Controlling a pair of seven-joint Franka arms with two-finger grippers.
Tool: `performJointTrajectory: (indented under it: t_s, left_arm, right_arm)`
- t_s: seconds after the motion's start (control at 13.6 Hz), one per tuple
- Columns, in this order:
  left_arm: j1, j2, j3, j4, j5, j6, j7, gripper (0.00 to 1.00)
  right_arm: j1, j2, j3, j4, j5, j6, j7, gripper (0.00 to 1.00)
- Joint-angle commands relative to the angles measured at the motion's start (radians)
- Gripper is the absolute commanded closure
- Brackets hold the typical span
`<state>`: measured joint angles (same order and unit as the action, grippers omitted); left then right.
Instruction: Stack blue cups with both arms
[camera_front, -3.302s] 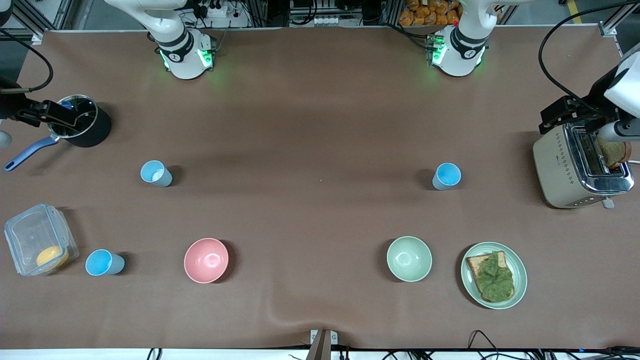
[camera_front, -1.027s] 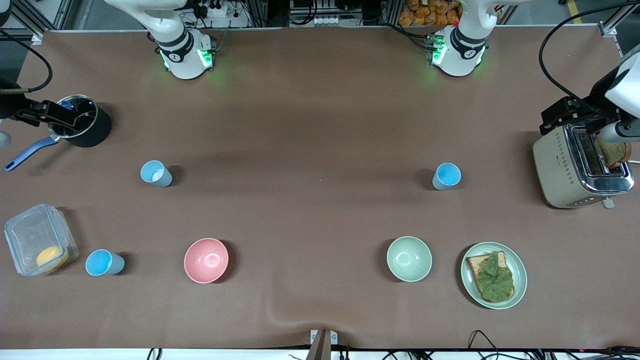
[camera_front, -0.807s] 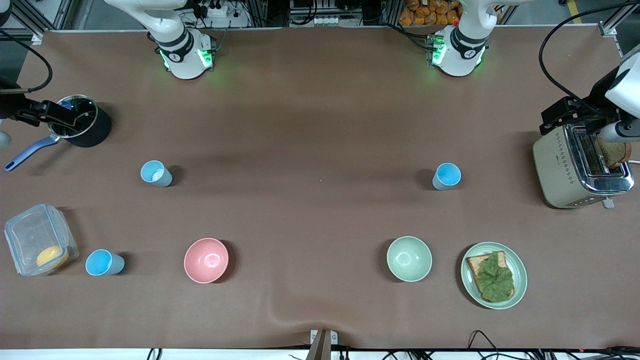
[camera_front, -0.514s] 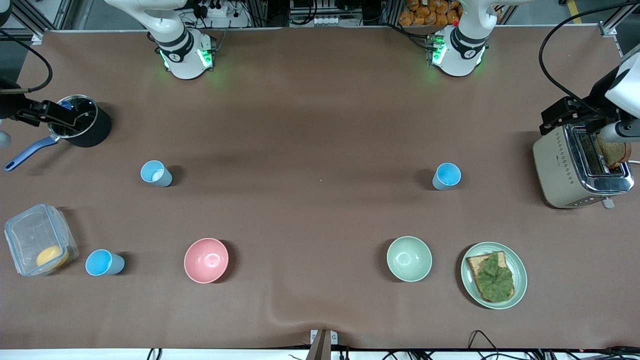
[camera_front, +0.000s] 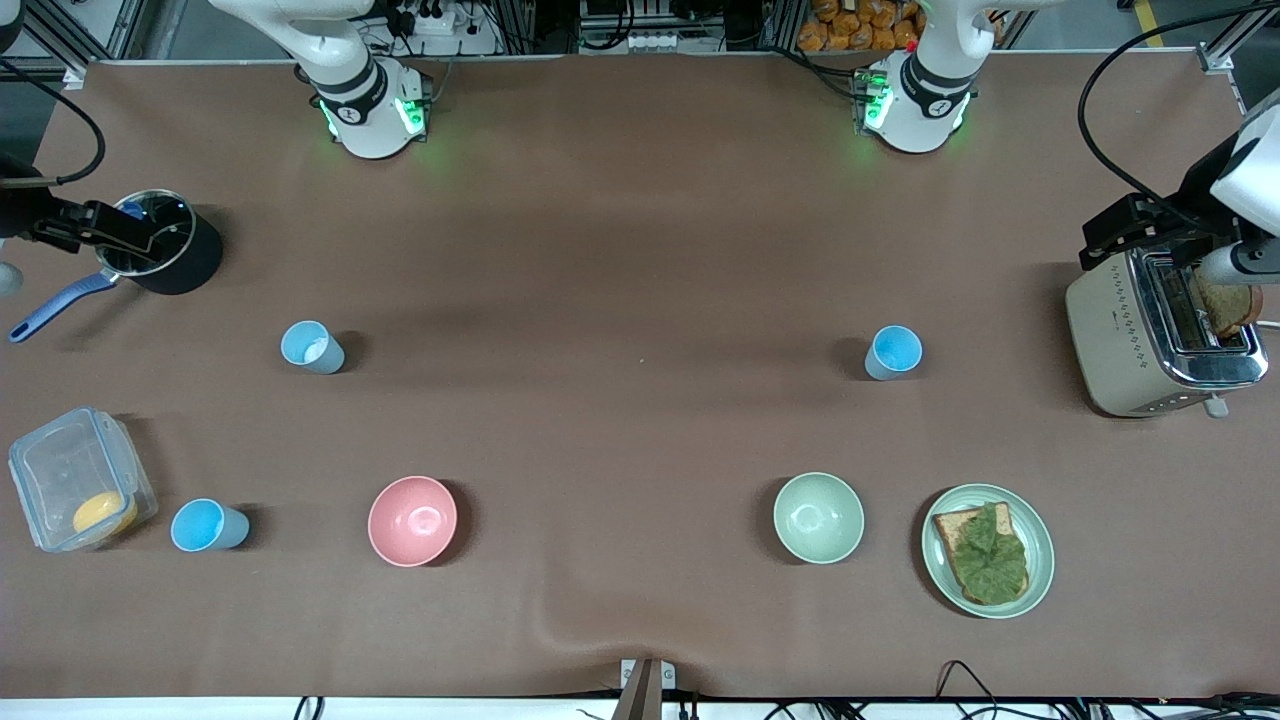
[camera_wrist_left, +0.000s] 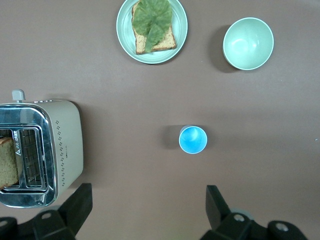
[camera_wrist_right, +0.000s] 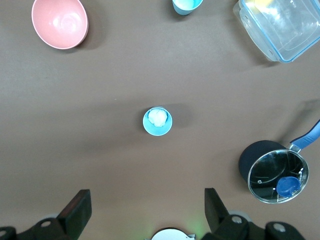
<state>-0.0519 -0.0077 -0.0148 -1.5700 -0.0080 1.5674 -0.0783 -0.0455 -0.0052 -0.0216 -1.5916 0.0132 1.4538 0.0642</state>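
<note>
Brown surface has three blue cups sitting well apart, nothing stacked yet. Left gripper and right gripper hang high over separate cups, jaws wide, empty.

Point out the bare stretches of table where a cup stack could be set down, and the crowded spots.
Widest bare patch: mid-table, between the white-patched blue cup and the lone blue cup, reaching down between the pink bowl and green bowl. Crowded: the right arm's end, with pot, clear container and third blue cup; the left arm's end, with toaster and sandwich plate.
</note>
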Motion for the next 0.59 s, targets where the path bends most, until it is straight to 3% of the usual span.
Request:
performJointTrajectory:
  t_s: [0.0, 0.51]
  left_arm:
    - [0.003, -0.003, -0.001, -0.001, -0.007, 0.009, -0.018, 0.0]
    - [0.003, -0.003, -0.002, -0.001, -0.007, 0.011, -0.018, 0.0]
  right_arm:
    - [-0.013, -0.001, 0.012, 0.001, -0.007, -0.007, -0.004, 0.0]
    - [-0.011, 0.02, 0.012, 0.001, -0.007, -0.007, -0.01, 0.0]
